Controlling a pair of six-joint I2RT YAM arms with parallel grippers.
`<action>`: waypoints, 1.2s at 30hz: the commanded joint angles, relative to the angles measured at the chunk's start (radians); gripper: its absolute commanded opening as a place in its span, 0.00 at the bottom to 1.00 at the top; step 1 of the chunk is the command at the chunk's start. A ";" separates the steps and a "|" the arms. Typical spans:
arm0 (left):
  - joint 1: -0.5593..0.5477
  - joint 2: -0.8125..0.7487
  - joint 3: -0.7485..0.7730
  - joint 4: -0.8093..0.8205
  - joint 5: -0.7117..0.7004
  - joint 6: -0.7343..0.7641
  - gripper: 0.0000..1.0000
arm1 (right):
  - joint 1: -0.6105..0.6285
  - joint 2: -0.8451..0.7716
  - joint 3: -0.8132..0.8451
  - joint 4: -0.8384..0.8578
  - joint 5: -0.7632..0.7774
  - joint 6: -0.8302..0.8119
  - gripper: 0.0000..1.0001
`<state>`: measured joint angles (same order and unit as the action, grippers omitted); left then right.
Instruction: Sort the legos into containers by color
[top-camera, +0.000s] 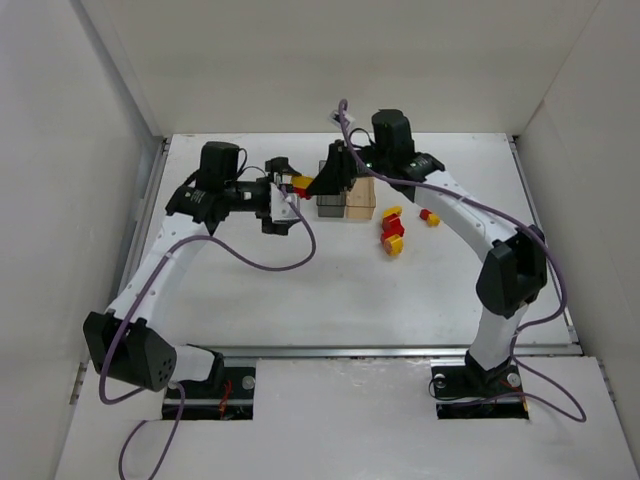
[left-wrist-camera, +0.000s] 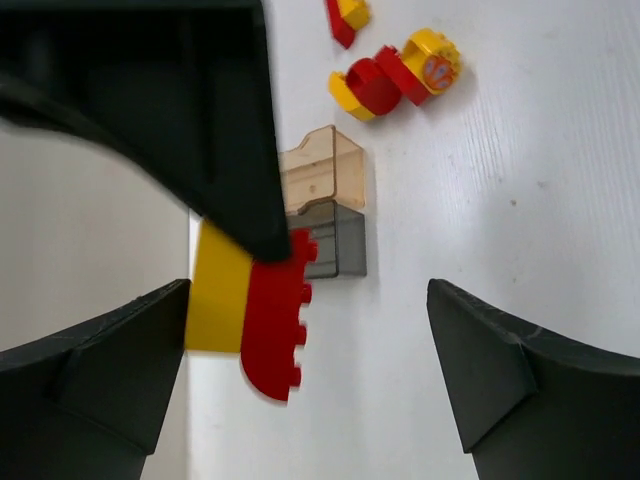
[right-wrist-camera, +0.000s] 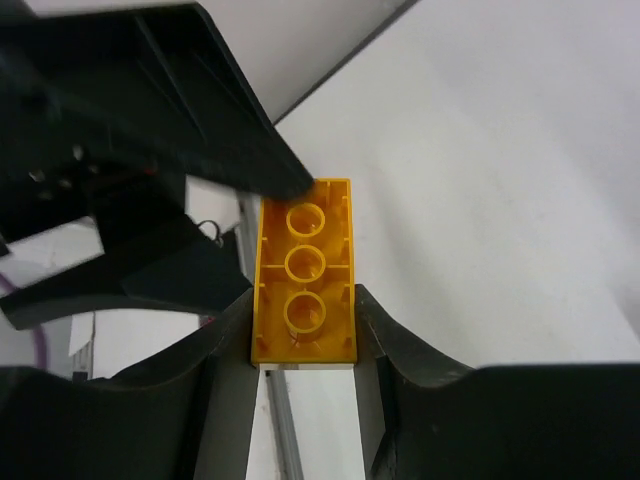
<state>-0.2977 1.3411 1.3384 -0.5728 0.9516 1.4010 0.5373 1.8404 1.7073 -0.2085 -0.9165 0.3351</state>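
My right gripper (right-wrist-camera: 305, 335) is shut on a yellow brick (right-wrist-camera: 304, 270), seen from its hollow underside. A red brick (left-wrist-camera: 272, 315) with a rounded end is stuck to that yellow brick (left-wrist-camera: 218, 300). The pair (top-camera: 302, 185) hangs in the air left of the bins. My left gripper (left-wrist-camera: 310, 330) is open wide, its jaws either side of the held pair, and its left finger (left-wrist-camera: 100, 370) is at the yellow brick's edge. The dark grey bin (top-camera: 330, 208) and the tan bin (top-camera: 360, 197) stand joined, and both look empty in the left wrist view, where the tan bin (left-wrist-camera: 322, 175) sits above the grey bin (left-wrist-camera: 335, 240).
Loose red and yellow bricks (top-camera: 392, 232) lie right of the bins, with a small red and yellow piece (top-camera: 430, 216) further right. They also show in the left wrist view (left-wrist-camera: 395, 75). White walls enclose the table on three sides.
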 joint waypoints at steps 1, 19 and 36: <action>0.037 -0.088 -0.080 0.359 -0.094 -0.548 1.00 | -0.086 -0.092 -0.035 0.055 0.068 -0.021 0.00; 0.180 0.148 0.154 0.455 0.477 -1.217 0.92 | -0.096 -0.202 0.021 -0.170 0.062 -0.554 0.00; 0.074 0.187 0.265 0.114 0.193 -0.711 0.91 | -0.054 -0.142 0.054 -0.147 0.016 -0.545 0.00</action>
<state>-0.2276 1.5246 1.5566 -0.4095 1.1763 0.5442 0.4728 1.7115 1.7084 -0.3759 -0.8528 -0.1886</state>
